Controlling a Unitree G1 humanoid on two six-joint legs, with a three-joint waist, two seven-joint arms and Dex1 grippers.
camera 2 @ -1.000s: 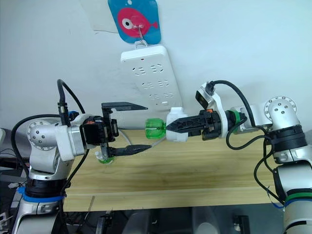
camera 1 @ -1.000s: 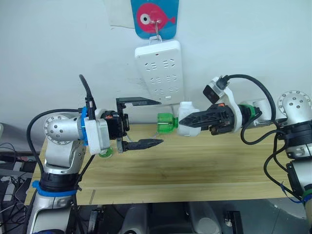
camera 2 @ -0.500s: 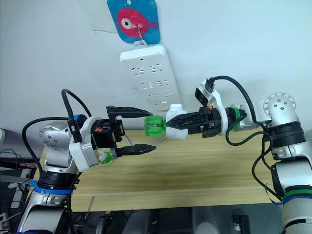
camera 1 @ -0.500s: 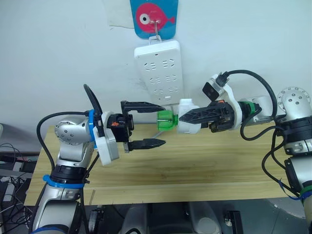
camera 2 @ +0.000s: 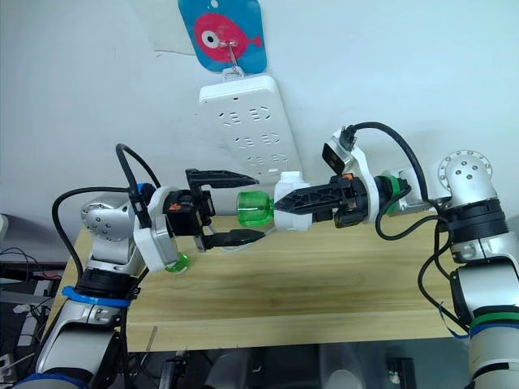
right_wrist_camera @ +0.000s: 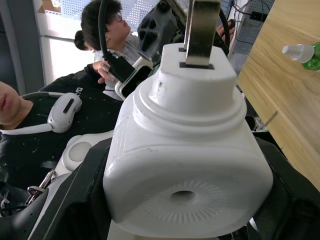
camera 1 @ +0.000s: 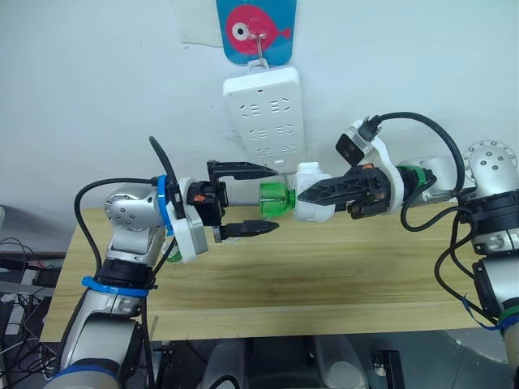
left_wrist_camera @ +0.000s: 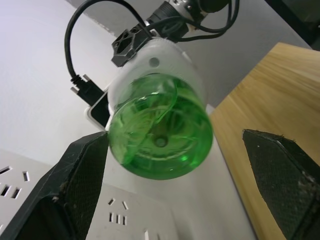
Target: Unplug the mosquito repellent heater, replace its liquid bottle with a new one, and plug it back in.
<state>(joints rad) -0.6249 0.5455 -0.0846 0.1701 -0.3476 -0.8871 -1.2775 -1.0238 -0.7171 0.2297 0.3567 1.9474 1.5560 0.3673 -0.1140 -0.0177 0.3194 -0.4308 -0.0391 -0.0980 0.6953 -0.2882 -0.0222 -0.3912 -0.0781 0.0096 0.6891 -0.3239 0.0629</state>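
Green bottle (camera 1: 276, 198) sits between the spread left gripper (camera 1: 258, 198), which should close squarely and unscrew while the right gripper (camera 1: 312, 194) clamps the heater (camera 1: 312, 204)

Second green bottle (camera 2: 173, 262) on tabletop (camera 2: 324, 275) – mostly hidden behind left arm. Bottle neck inside mosquito repellent heater (camera 1: 315, 203) hidden. Heater's far side covered by right gripper (camera 1: 304, 195) – contact points unreadable. Fish hanger (camera 1: 255, 28) cut by top edge.
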